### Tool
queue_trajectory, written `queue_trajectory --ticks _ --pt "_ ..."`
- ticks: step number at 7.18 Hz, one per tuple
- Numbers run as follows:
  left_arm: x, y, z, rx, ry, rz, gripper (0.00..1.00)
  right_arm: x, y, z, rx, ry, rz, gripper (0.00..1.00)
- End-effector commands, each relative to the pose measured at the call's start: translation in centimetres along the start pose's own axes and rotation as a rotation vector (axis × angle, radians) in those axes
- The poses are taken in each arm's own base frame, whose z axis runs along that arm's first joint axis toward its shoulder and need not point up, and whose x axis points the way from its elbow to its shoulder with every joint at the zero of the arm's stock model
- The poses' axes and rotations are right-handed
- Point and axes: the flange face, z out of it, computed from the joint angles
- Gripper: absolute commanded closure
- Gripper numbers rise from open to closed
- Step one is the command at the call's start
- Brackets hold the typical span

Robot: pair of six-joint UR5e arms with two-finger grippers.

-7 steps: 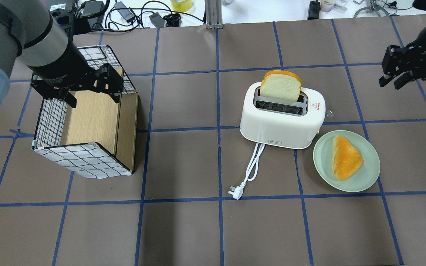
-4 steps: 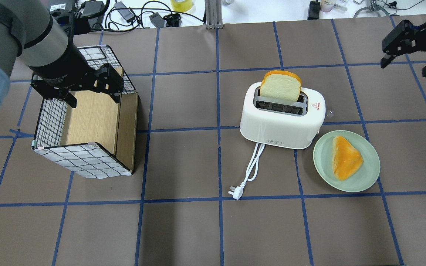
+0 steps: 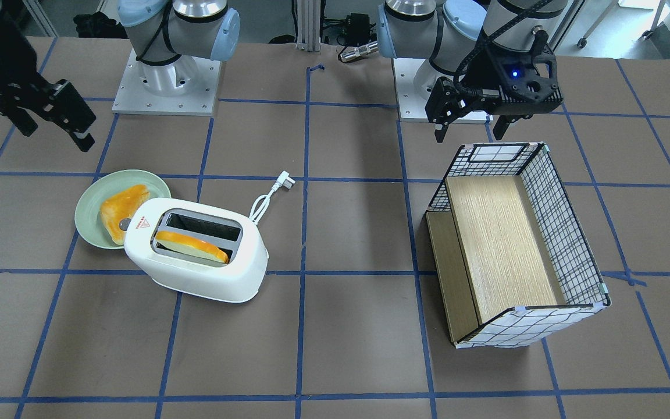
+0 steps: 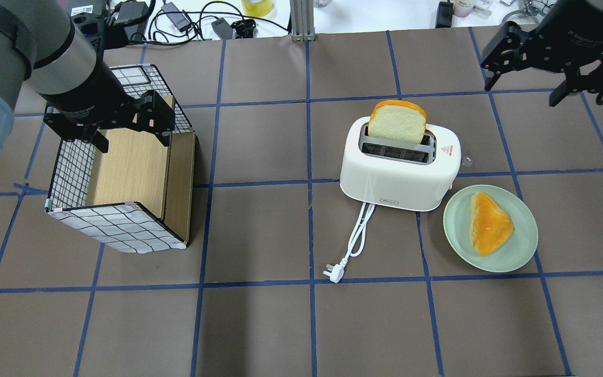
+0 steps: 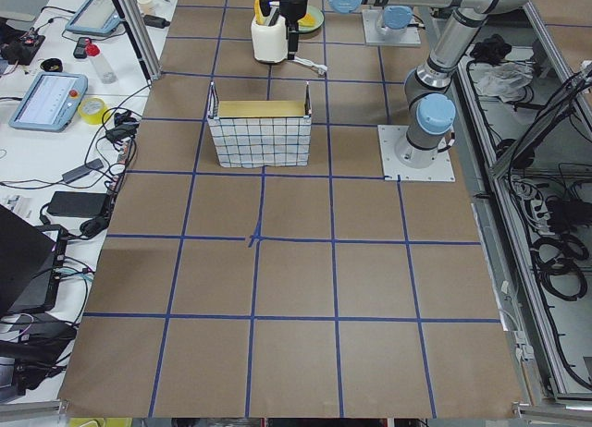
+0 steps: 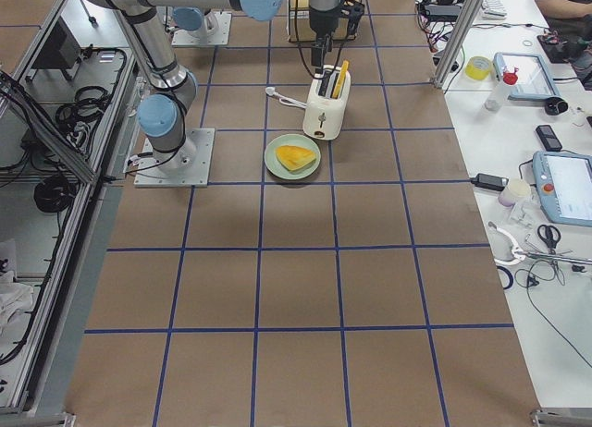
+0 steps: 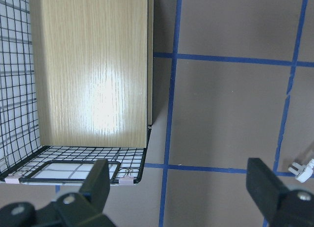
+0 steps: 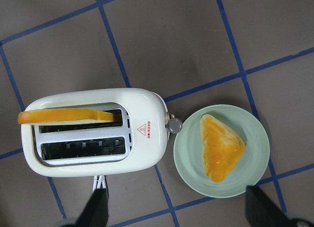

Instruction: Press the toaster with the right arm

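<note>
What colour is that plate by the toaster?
The plate is pale green, clearest in right wrist view.

The overhead view looks forward and down on the table (image 4: 259,324), and the front-facing view looks steeply down from the opposite side; both frame the toaster (image 4: 395,183) and basket (image 4: 113,230). The two side views look along the table from its ends, far off. Each wrist view looks straight down: the right on the toaster, the left, nearer, on the basket.

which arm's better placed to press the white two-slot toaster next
Right. Its black two-finger gripper hovers open near the white rounded plastic toaster, while the left gripper hangs over the wire-grid basket, farther away.
</note>
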Motion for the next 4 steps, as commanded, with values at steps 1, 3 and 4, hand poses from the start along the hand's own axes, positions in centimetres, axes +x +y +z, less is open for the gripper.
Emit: queue_trajectory --ticks 1,3,4 --pt "0.0 0.0 0.0 0.0 -0.001 0.0 0.0 -4.2 1.7 0.3 0.014 -0.004 -0.061 0.0" --pt "0.0 0.0 0.0 0.0 -0.001 0.0 0.0 -4.8 1.0 1.5 -0.006 -0.026 -0.221 0.0" --pt "0.0 0.0 0.0 0.0 0.001 0.0 0.0 -4.7 0.9 1.5 -0.006 -0.031 -0.231 0.0"
